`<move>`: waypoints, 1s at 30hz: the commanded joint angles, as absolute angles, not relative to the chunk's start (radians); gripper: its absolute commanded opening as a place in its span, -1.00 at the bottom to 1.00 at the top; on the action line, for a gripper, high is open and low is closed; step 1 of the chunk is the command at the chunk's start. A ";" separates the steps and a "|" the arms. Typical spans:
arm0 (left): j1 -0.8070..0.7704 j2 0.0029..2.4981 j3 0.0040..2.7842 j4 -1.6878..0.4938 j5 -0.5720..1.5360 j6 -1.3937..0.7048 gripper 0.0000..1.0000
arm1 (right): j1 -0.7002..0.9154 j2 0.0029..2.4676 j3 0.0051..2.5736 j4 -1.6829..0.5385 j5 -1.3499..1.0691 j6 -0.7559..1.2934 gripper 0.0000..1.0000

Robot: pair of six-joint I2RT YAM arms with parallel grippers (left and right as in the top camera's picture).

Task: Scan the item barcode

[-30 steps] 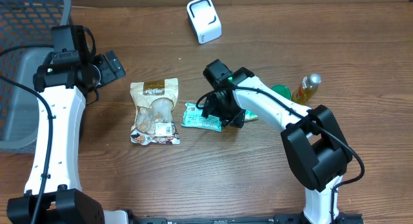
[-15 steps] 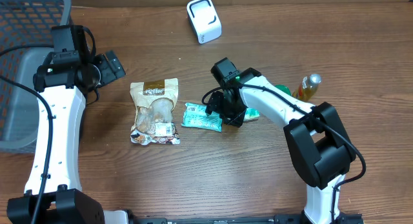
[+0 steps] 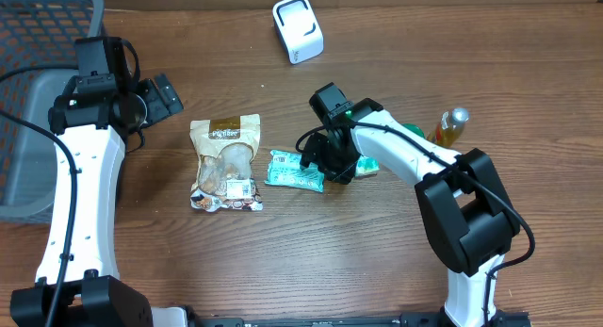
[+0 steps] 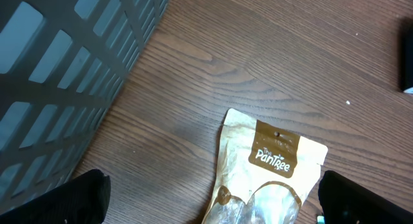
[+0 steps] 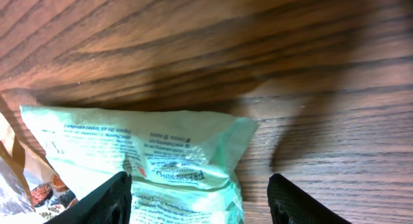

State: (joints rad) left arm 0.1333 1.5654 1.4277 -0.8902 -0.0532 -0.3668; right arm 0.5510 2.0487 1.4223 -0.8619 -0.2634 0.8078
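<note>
A light green snack packet [image 3: 292,170] lies flat at the table's middle. My right gripper [image 3: 332,162] is down over its right end. In the right wrist view the green packet [image 5: 155,159] has one black finger [image 5: 106,201] over its printed face, while the other stands over bare wood past its edge. The right gripper [image 5: 200,198] is open, jaws apart around the packet's end. A tan and brown pouch [image 3: 224,162] lies left of the packet. My left gripper [image 3: 155,99] hovers open, up and left of the pouch [image 4: 271,169]. A barcode can be made out on the pouch.
A white scanner stand [image 3: 298,29] sits at the back centre. A yellow bottle [image 3: 448,129] and a green round object [image 3: 412,132] are beside the right arm. A grey slatted basket [image 3: 38,101] fills the left edge, also seen as the basket wall [image 4: 58,56].
My right gripper has shifted slightly to the right at the green packet's end and its jaws have narrowed. The left arm and the pouch have not moved.
</note>
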 commanded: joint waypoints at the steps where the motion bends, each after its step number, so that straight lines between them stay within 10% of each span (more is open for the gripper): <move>1: 0.142 1.570 1.435 -0.886 -0.059 -0.363 0.99 | 0.577 2.033 1.413 -0.843 -0.271 0.787 0.29; 30: 0.142 1.570 1.435 -0.886 -0.059 -0.363 0.99 | 0.611 2.057 1.381 -0.775 -0.203 0.807 0.09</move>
